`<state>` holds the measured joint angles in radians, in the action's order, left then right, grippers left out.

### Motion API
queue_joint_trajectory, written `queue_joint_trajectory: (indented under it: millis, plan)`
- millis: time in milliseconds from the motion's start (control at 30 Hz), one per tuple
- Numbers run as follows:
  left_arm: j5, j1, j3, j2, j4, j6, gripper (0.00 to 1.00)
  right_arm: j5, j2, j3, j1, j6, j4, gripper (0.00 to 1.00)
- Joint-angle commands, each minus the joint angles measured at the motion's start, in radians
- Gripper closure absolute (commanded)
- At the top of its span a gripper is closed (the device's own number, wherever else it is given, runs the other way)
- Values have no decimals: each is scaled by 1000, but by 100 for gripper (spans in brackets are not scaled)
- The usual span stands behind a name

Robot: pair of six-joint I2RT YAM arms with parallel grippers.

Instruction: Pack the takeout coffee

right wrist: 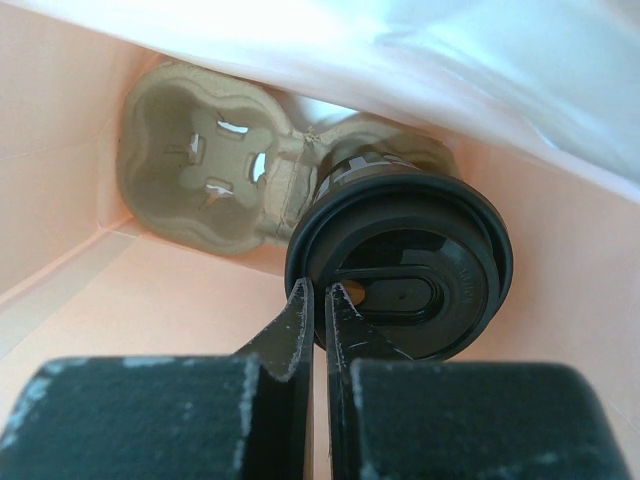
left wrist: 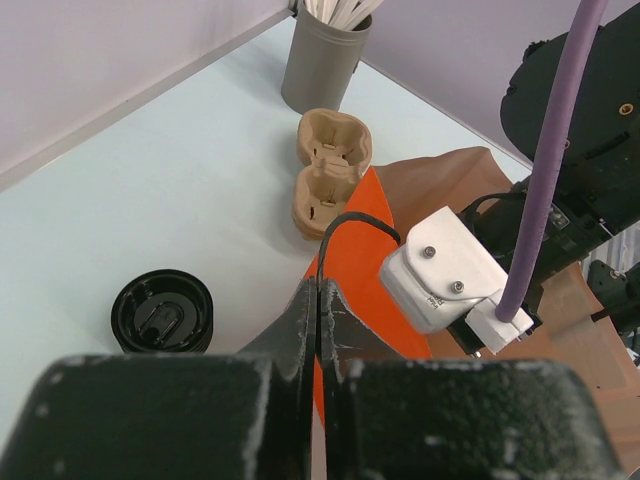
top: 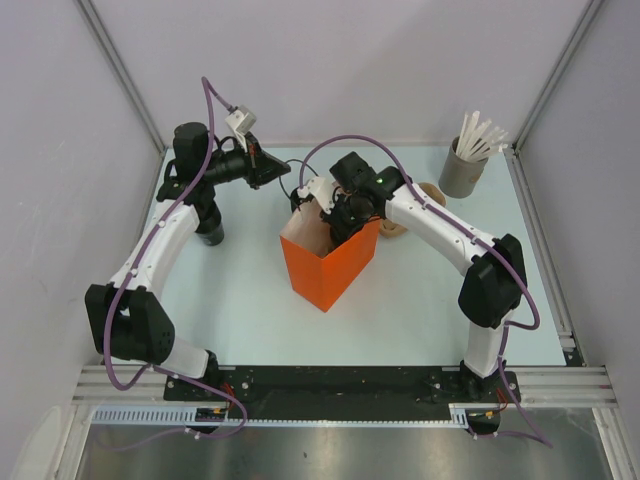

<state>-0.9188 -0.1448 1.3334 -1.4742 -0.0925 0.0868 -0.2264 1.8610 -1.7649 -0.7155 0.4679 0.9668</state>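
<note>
The orange bag [top: 335,265] stands open at mid-table. My right gripper [right wrist: 320,290] is down inside it, shut on the rim of the round black lid [right wrist: 420,290] of the takeout coffee. The cup sits in one pocket of a cardboard carrier [right wrist: 195,165] on the bag's floor. In the top view the right wrist [top: 350,205] hides the cup. My left gripper [left wrist: 318,285] is shut, its tips holding the bag's thin black cord handle. In the top view the left gripper [top: 282,170] is at the bag's back left corner.
A second cardboard carrier [left wrist: 328,170] lies on the table behind the bag [top: 400,225]. A grey tub of white sticks [top: 463,170] stands at the back right. A black lidded cup [left wrist: 160,312] stands by the left arm [top: 210,235]. White walls close three sides.
</note>
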Motion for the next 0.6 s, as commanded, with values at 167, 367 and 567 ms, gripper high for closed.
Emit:
queue_joint_trajectory:
  millis: [167,367,567]
  plan:
    - [6,-9,27,3,16,-9,100,-14,3,2,5,6,-27,100]
    - [41,-9,18,15,22,-15,100,-14,1,22,7,6,-40,100]
    - [67,-9,15,17,16,-28,100,-13,10,25,10,8,-42,100]
